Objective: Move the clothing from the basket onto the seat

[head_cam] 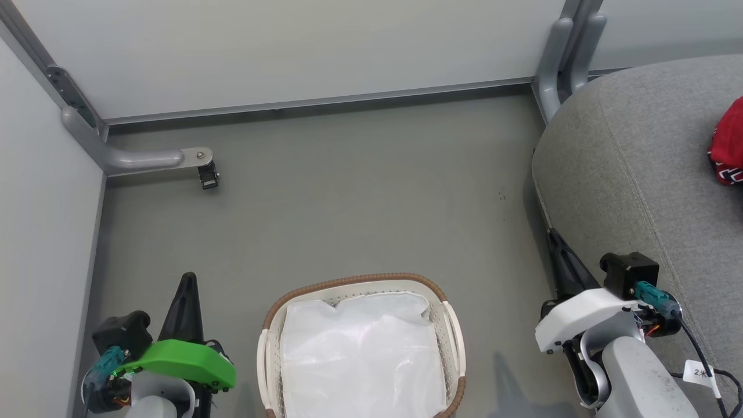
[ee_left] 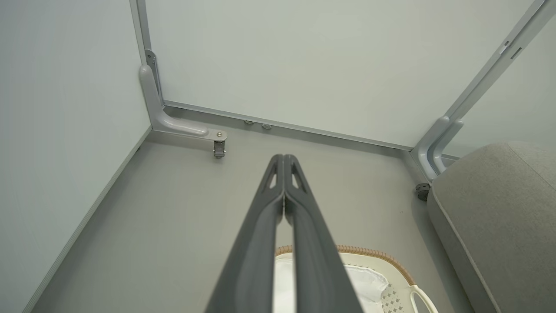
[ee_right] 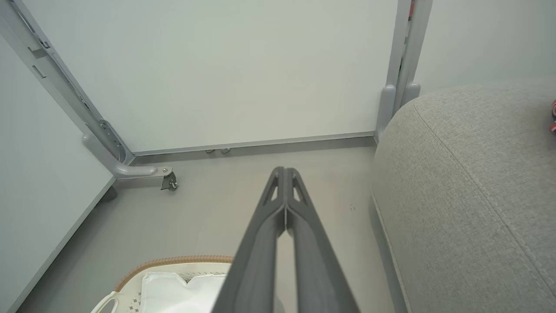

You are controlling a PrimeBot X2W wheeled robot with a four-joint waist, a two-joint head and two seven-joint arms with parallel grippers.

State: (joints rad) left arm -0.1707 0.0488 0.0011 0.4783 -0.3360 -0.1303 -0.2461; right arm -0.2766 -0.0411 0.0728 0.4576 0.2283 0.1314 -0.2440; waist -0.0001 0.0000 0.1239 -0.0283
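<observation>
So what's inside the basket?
Just a white sheet, lining the basket. Anything beneath the sheet is covered, so I cannot tell what is under it.

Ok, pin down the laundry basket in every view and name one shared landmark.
Head view: laundry basket bottom centre.
Left wrist view: laundry basket bottom, right of centre.
Right wrist view: laundry basket bottom left.
Shared landmark: partition caster, beyond it.

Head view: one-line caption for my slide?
Basket lined with white sheet, red clothing on the grey seat, left claw and right claw shut, holding nothing.
</observation>
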